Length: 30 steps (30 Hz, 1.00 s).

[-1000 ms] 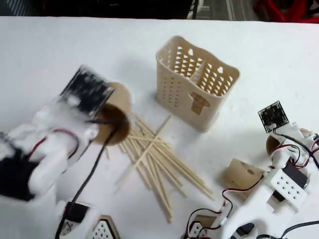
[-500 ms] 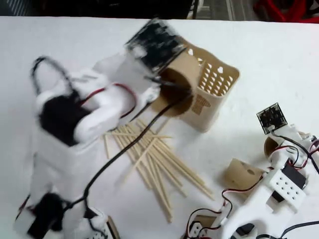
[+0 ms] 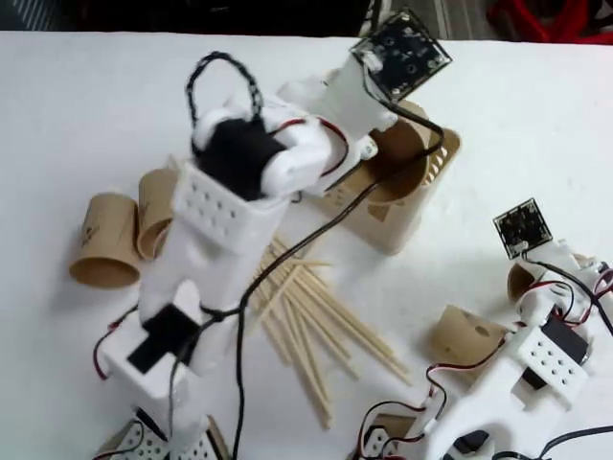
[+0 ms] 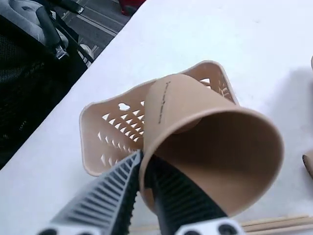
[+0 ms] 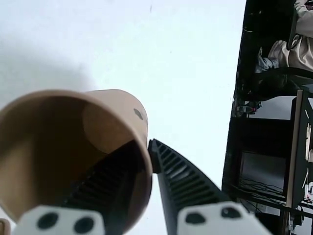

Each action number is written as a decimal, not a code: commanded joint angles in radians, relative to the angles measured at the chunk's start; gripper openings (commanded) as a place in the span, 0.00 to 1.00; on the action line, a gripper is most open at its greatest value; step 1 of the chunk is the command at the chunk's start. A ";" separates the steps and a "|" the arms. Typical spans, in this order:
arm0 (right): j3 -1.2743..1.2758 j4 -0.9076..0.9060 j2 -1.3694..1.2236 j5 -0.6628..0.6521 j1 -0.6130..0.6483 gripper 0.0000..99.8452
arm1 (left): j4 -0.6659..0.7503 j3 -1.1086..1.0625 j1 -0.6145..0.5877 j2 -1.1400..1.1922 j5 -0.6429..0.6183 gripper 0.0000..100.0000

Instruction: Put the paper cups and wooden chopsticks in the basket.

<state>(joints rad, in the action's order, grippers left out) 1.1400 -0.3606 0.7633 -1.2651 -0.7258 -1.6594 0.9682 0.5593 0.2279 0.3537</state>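
The left tool pinches a smooth brown paper cup by its rim over the perforated basket. The right tool pinches a second cup. Thin wooden chopsticks lie heaped beside the basket.

Wooden chopsticks lie piled on the table before the basket. Two paper cups lie side by side left of the pile, another cup right of it, and a fourth cup above the basket.

A white table spreads across the scene. Beyond the table's far edge runs a dark strip of room with a red object in it. Black furniture and dark shelving stand past the table's edges.
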 commanded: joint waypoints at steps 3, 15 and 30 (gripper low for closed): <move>-0.005 -0.002 0.021 0.008 -0.015 0.02 | 0.003 0.057 0.039 0.081 0.049 0.02; -0.005 -0.002 0.021 0.006 -0.021 0.02 | 0.218 0.057 0.010 0.108 -0.018 0.22; -0.034 -0.008 0.044 0.028 -0.025 0.02 | 0.262 0.057 -0.077 0.085 -0.028 0.22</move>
<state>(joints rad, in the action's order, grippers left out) 1.1400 -0.3606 0.7633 -1.2651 -0.7380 -1.3218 0.9851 0.5224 0.3736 0.3383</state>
